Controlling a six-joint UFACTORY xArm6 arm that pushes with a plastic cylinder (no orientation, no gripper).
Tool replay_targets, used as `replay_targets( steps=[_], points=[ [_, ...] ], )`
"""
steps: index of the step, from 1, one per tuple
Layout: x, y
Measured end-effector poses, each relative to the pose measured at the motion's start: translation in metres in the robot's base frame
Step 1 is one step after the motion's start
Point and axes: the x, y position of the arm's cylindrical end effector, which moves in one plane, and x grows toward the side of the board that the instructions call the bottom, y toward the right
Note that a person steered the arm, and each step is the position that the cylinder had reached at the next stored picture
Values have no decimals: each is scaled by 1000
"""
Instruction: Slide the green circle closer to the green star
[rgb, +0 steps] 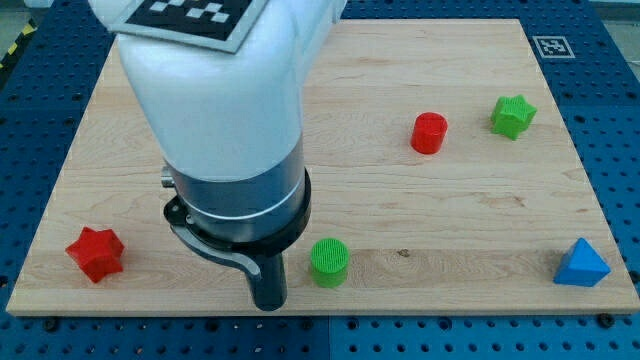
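The green circle (329, 261) lies near the view's bottom, about the middle of the wooden board (430, 210). The green star (513, 116) sits far off at the upper right. My rod comes down from the big white and grey arm at the left, and my tip (268, 303) stands just left of the green circle, slightly lower in the view, with a small gap between them.
A red circle (429, 133) lies left of the green star. A red star (96, 253) sits at the bottom left. A blue triangle (582, 264) sits at the bottom right. The arm's body hides much of the board's left part.
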Motion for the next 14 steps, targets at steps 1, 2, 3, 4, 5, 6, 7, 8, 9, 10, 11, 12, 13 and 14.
replay_targets(
  steps=[1, 2, 3, 4, 5, 6, 7, 8, 9, 10, 11, 12, 13, 14],
  points=[
    [-3, 22],
    [-5, 45],
    [-6, 53],
    [-10, 40],
    [-10, 24],
    [-11, 31],
    [-19, 40],
    [-30, 47],
    [-30, 64],
    [-38, 80],
    [-54, 86],
    [-62, 101],
    [-62, 123],
    [-68, 142]
  ],
)
